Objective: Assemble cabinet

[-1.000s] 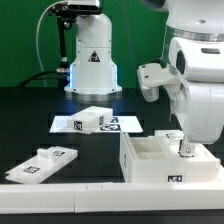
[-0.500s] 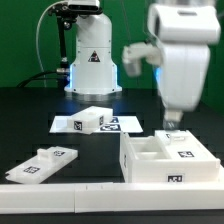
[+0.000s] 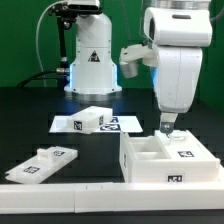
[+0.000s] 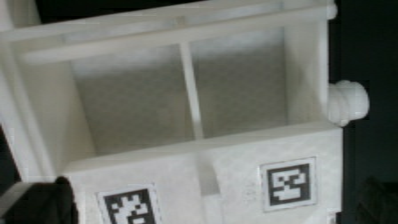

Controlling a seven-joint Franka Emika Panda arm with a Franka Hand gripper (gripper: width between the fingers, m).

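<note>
The white cabinet box body (image 3: pixel 150 165) stands at the exterior view's right, open side up, with a divider inside. A tagged white piece (image 3: pixel 186 153) lies in its right compartment. My gripper (image 3: pixel 167 128) hangs just above the box's far wall, open, with nothing between its fingers. One thick tagged block (image 3: pixel 93 118) rests on the marker board (image 3: pixel 127 124). A panel (image 3: pixel 46 162) lies at the front left. The wrist view looks down into the box (image 4: pixel 107 100), showing its divider (image 4: pixel 189 95), a small knob (image 4: pixel 347 101) and two tags (image 4: pixel 290 183).
A long plain white rail (image 3: pixel 60 189) runs along the table's front edge, right in front of the box. My own base (image 3: pixel 92 62) with cables stands at the back, left of centre. The table top is black.
My gripper came up out of the box's right compartment, leaving the tagged piece there, and the arm shifted toward the exterior view's left. Its fingers spread a little wider.
</note>
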